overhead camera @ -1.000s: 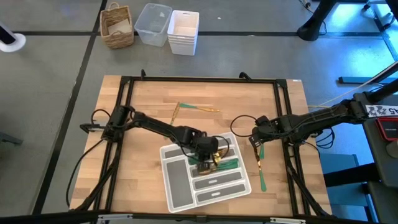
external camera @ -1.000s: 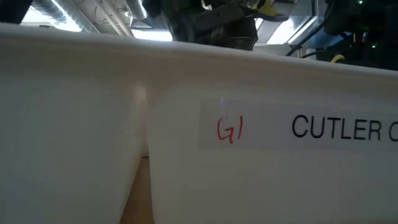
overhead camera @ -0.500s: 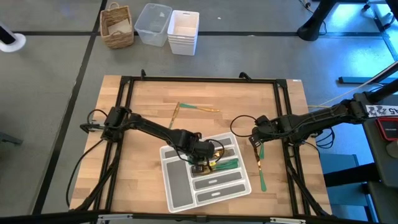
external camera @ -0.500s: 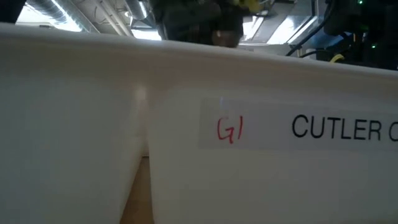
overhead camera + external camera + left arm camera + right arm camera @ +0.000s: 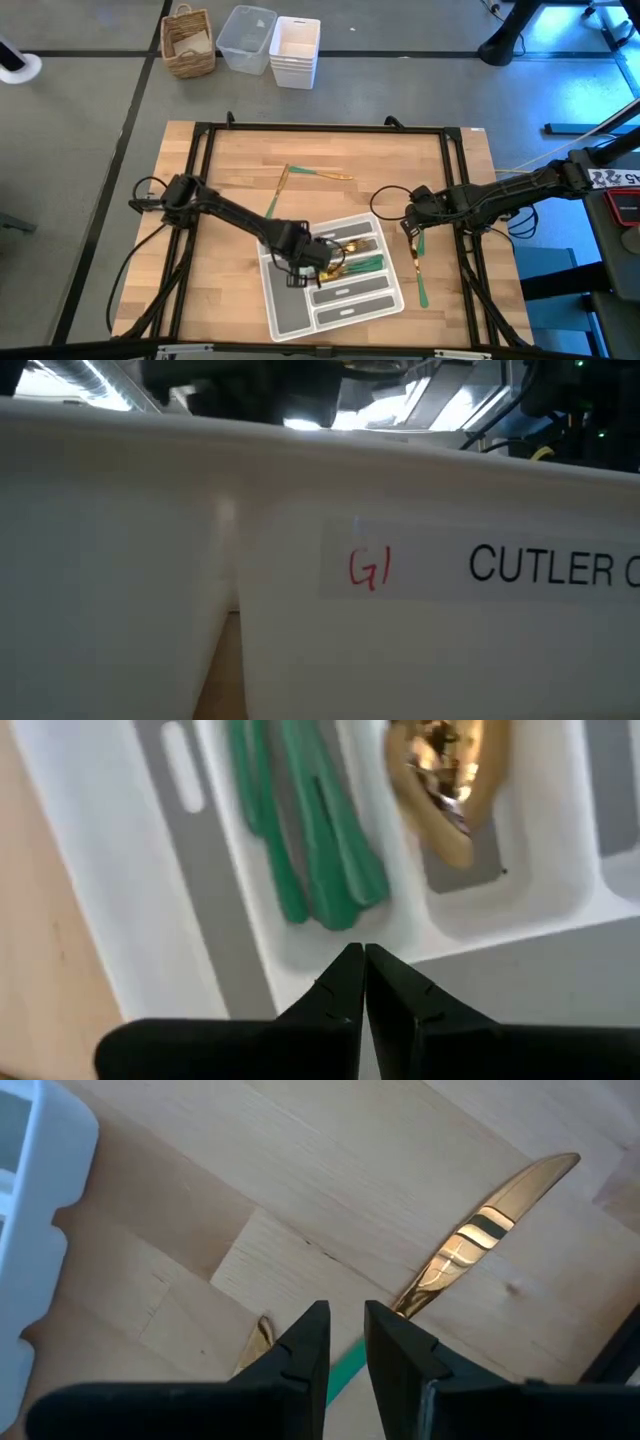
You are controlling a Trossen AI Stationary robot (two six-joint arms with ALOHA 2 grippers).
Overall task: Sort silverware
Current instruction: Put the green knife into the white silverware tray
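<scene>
The grey compartmented tray [image 5: 290, 310] lies near the table's front middle. Silverware with green handles [image 5: 310, 850] and gold heads [image 5: 440, 770] lies in its right-hand compartments [image 5: 360, 260]. My left gripper [image 5: 300, 264] hangs shut over the tray's left part, its tips [image 5: 362, 960] above a wall between compartments, holding nothing. My right gripper [image 5: 415, 230] stands right of the tray, partly closed above a knife [image 5: 490, 1230], holding nothing. Another green-handled piece [image 5: 422, 292] lies nearer the front edge. More pieces [image 5: 318, 176] [image 5: 271, 207] lie on the bare wood farther back. The knife's green handle [image 5: 345, 1368] lies on the table below my right gripper's two fingers, which point steeply down from above. The gold blade [image 5: 480, 1230] sticks out beyond the fingers on the wood.
A black frame [image 5: 320, 128] runs around the wooden table. Beyond the far edge, on the floor, stand a wicker basket [image 5: 188, 42], a clear bin [image 5: 246, 38] and a white bin [image 5: 295, 50]. A white wall lettered "CUTLER" [image 5: 320, 580] fills the low view.
My left gripper has moved toward the table's left edge and slightly toward the near edge, away from the silverware in the tray's right compartments, and now hangs over the tray's left part. With the arm moved off, a green-handled piece on the wood behind it shows.
</scene>
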